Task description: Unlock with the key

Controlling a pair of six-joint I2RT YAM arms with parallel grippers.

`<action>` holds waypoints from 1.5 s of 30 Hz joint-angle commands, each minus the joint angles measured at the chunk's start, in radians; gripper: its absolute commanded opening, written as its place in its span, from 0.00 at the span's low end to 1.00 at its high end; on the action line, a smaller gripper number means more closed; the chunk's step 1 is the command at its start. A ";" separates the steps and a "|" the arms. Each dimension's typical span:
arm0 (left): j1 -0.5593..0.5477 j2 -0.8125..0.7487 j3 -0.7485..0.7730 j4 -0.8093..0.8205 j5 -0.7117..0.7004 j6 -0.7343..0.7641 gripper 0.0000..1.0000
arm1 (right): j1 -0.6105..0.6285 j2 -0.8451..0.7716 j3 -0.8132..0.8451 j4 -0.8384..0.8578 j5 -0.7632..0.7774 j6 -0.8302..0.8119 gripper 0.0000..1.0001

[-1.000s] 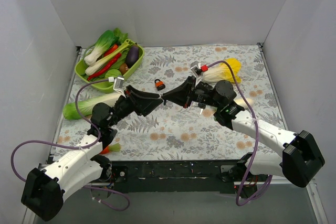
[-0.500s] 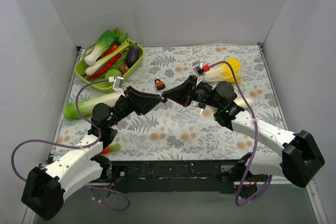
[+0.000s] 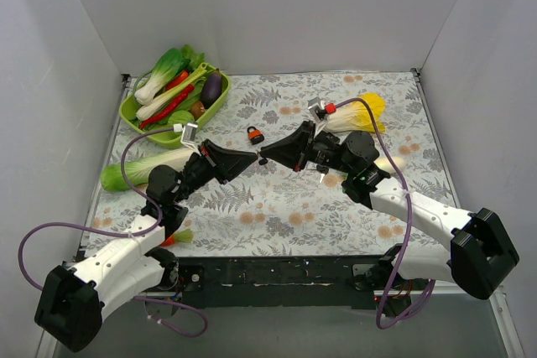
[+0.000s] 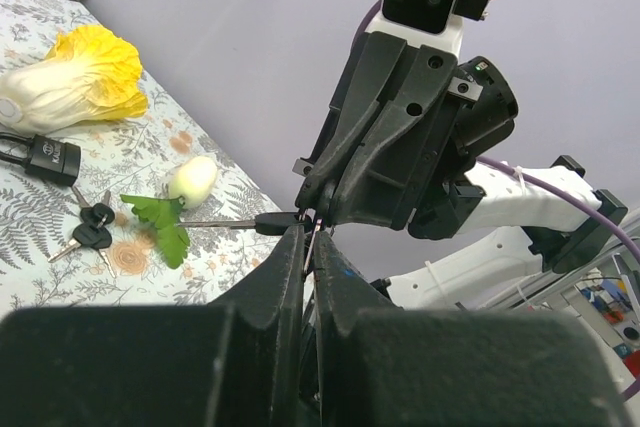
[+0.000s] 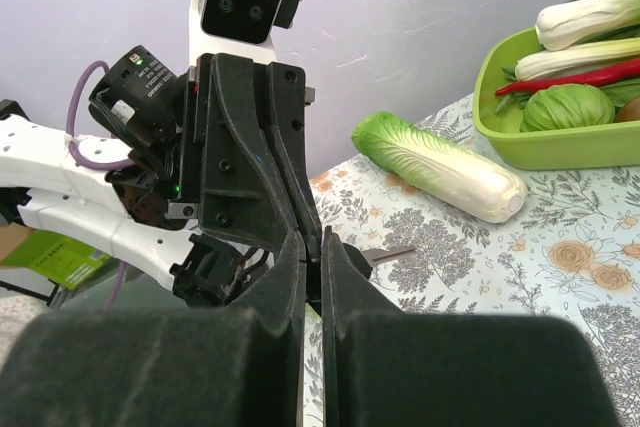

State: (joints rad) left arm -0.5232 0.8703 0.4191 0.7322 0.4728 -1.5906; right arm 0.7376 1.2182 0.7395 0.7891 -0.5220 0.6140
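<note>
Both grippers meet tip to tip above the middle of the table. My right gripper [image 3: 265, 157] [image 5: 313, 239] is shut on the black head of the key [image 4: 262, 223]; its silver blade [image 5: 392, 252] sticks out sideways. My left gripper [image 3: 254, 157] [image 4: 308, 235] is shut on a thin metal sliver right beside the key's head, apparently its ring. An orange padlock [image 3: 254, 134] lies on the cloth just behind the fingertips. A dark padlock [image 4: 46, 158] lies near the yellow cabbage in the left wrist view.
A green basket [image 3: 134, 115] of vegetables stands at the back left, a napa cabbage [image 3: 143, 169] in front of it. A yellow cabbage [image 3: 362, 111] lies at the back right. Spare keys [image 4: 88, 229] and a white radish [image 4: 192, 179] lie beneath the right arm. White walls enclose the table.
My left gripper's fingers have closed from open to shut at the right gripper's tip. Both arms have stayed nearly still.
</note>
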 commanded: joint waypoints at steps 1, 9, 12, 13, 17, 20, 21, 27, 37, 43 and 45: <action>0.000 -0.013 0.004 -0.017 0.006 0.055 0.00 | 0.005 0.010 -0.003 0.052 -0.044 -0.003 0.01; -0.001 -0.065 0.067 -0.230 0.079 0.214 0.00 | -0.027 0.040 -0.006 0.048 -0.203 0.036 0.37; -0.001 -0.056 0.148 -0.419 0.157 0.335 0.00 | -0.067 0.023 -0.011 0.053 -0.281 0.029 0.67; -0.001 -0.050 0.168 -0.466 0.182 0.366 0.00 | -0.081 0.021 -0.009 0.050 -0.303 0.024 0.70; -0.001 -0.011 0.259 -0.696 0.266 0.513 0.00 | -0.092 -0.005 0.003 -0.017 -0.361 -0.031 0.73; 0.000 -0.004 0.300 -0.776 0.291 0.590 0.00 | -0.090 -0.025 0.015 -0.112 -0.381 -0.092 0.73; 0.000 0.001 0.319 -0.789 0.300 0.618 0.00 | -0.092 -0.029 0.017 -0.137 -0.380 -0.109 0.73; 0.002 0.045 0.374 -0.861 0.415 0.673 0.00 | -0.087 -0.037 0.034 -0.266 -0.418 -0.184 0.70; 0.000 0.064 0.403 -0.896 0.471 0.705 0.00 | -0.060 0.000 0.067 -0.303 -0.434 -0.215 0.64; 0.000 0.073 0.415 -0.906 0.466 0.727 0.00 | -0.052 0.015 0.063 -0.303 -0.450 -0.214 0.57; 0.000 0.079 0.425 -0.919 0.469 0.736 0.00 | -0.049 0.017 0.061 -0.301 -0.455 -0.212 0.52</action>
State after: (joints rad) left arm -0.5228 0.9436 0.7883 -0.1623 0.9211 -0.8909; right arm 0.6788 1.2327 0.7631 0.4690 -0.9478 0.4122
